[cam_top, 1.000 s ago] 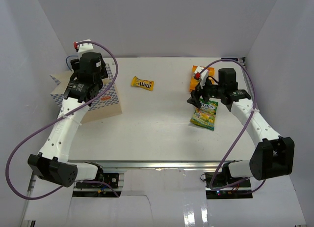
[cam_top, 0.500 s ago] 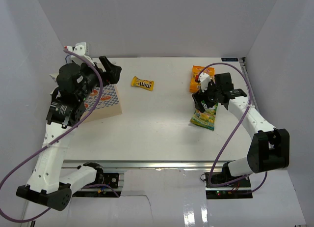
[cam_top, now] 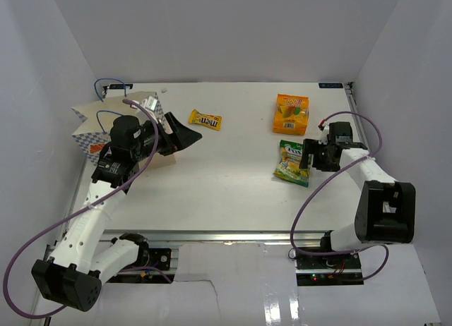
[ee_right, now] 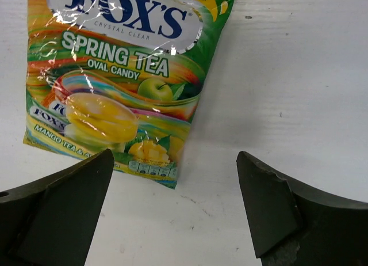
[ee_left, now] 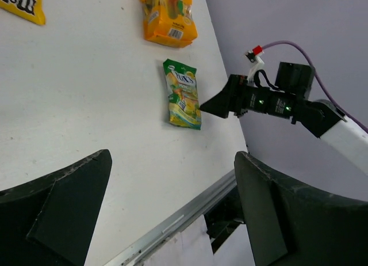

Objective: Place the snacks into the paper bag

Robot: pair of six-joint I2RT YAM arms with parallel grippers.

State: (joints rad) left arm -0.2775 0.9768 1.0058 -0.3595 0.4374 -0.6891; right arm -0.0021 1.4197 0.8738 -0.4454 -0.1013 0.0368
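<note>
The green-yellow pouch (cam_top: 294,163) lies flat on the right of the counter (cam_top: 233,178). Its long axis runs far-to-near, slightly tilted, with the printed top toward the orange pouch (cam_top: 291,114). The right gripper (ee_right: 174,162) is spread wide and empty just beside its right edge, and the left gripper (ee_left: 172,156), also spread and empty, hangs beside the paper bag (cam_top: 86,125).

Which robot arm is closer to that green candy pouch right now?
Right. The right end effector sits open just beside the green candy pouch, not touching it. The left end effector is far off, near the paper bag.
</note>
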